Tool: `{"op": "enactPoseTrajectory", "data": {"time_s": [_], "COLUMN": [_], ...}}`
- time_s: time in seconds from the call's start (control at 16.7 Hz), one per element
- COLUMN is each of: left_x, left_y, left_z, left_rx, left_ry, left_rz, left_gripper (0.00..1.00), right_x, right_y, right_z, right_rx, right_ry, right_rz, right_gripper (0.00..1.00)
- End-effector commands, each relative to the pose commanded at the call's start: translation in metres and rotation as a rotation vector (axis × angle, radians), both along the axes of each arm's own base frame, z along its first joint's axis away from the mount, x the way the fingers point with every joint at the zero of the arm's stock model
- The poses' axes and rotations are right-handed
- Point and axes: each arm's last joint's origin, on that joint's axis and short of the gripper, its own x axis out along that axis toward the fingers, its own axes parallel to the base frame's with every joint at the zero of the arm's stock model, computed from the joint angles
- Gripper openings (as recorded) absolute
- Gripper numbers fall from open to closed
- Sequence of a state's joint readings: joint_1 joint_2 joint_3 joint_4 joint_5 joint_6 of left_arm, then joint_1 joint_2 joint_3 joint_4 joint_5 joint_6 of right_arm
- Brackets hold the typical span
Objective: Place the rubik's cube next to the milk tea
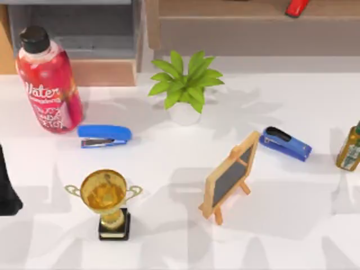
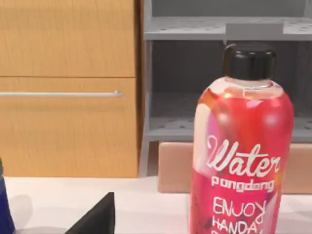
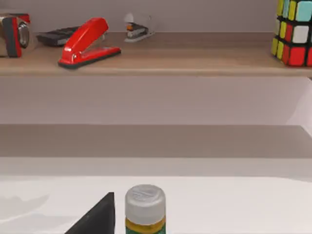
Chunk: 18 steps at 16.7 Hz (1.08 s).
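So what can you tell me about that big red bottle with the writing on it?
The red bottle stands upright on the white table at its far left, in front of the grey shelf unit. It looks like shiny see-through plastic full of pinkish-red drink, with a black screw cap that is on. White letters read "Water", with "pongdeng" and "ENJOY" underneath. A blue stapler lies just beside it, not touching. Nothing is holding it.

Light: bright, even, soft across the white table [image 1: 169, 247].
Shadows: pale grey, blurred patches beside the plant [image 1: 184, 84], chalkboard [image 1: 229, 175] and trophy [image 1: 106, 199] (several overlap).
Glare: small highlights on the water bottle [image 2: 241, 156].
Focus: uniform.
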<state>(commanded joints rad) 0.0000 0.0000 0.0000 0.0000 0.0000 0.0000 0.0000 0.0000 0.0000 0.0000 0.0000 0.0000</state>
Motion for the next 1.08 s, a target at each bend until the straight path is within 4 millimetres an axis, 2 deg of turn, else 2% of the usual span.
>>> {"op": "enactPoseTrajectory", "data": {"time_s": [0.24,0.42,0.6,0.72,0.84,0.96,1.08], "left_x": [0.0,0.0,0.0,0.0,0.0,0.0,0.0], "left_y": [0.0,0.0,0.0,0.0,0.0,0.0,0.0], "left_z": [0.0,0.0,0.0,0.0,0.0,0.0,0.0], "left_rx": [0.0,0.0,0.0,0.0,0.0,0.0,0.0], "left_ry": [0.0,0.0,0.0,0.0,0.0,0.0,0.0], "left_rz": [0.0,0.0,0.0,0.0,0.0,0.0,0.0], "left_gripper": [1.0,1.0,1.0,1.0,1.0,1.0,1.0], "right_x": [0.001,0.006,0.024,0.047,0.078,0.114,0.153], "right_y": [0.0,-0.002,-0.006,-0.012,-0.022,-0.035,-0.053], "right_z": [0.007,0.03,0.06,0.08,0.095,0.102,0.099], "right_rx": [0.005,0.016,0.018,0.012,0.002,-0.008,-0.016], "right_ry": [-0.011,-0.04,-0.058,-0.059,-0.055,-0.047,-0.039], "right_rz": [0.007,0.022,0.031,0.032,0.029,0.026,0.022], "right_gripper": [1.0,1.0,1.0,1.0,1.0,1.0,1.0]}}
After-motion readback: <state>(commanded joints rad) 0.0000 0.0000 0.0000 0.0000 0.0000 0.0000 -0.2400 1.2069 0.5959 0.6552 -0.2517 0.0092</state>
